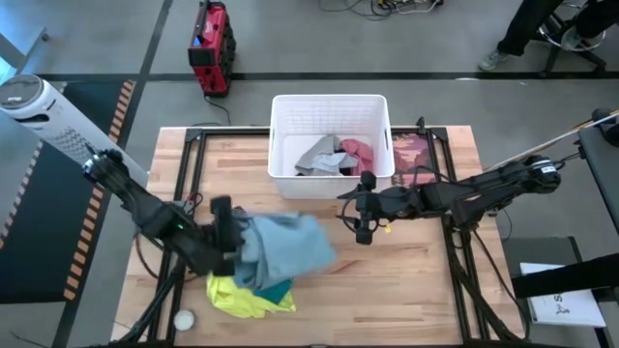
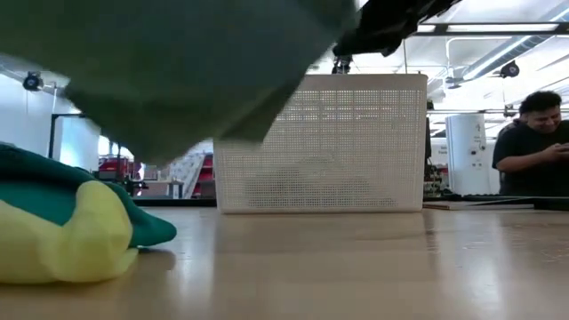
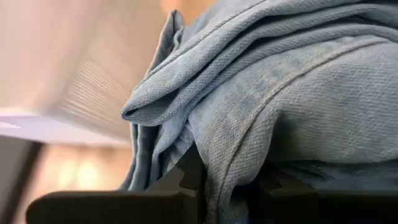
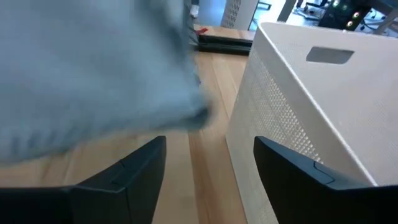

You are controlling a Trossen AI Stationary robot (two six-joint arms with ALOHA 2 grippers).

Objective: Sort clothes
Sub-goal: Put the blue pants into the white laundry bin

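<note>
My left gripper (image 1: 224, 230) is shut on a light blue-grey denim garment (image 1: 282, 246), which fills the left wrist view (image 3: 280, 93) and hangs over the table in the low view (image 2: 178, 62). Below it, a teal garment (image 2: 98, 204) lies on a neon yellow one (image 1: 247, 298) on the table's near left. My right gripper (image 1: 363, 220) is open and empty, just in front of the white basket (image 1: 329, 108), its fingers apart in its wrist view (image 4: 208, 168). A grey garment (image 1: 317, 155) and a maroon-pink one (image 1: 360, 153) lie in the basket. My left gripper pinches a bunched part of the denim garment (image 3: 230, 168) between its two fingers, several folded layers thick. The fingers come slanting down from the table's left side. The garment hangs past and below the fingers, lifted clear of the table in the low view.
A pink-and-maroon patterned piece (image 1: 411, 155) lies flat to the right of the basket. A small white ball (image 1: 182, 319) sits near the table's near-left corner. A red device (image 1: 211, 46) stands on the floor beyond the table. A person (image 2: 533, 133) sits beyond the table's right.
</note>
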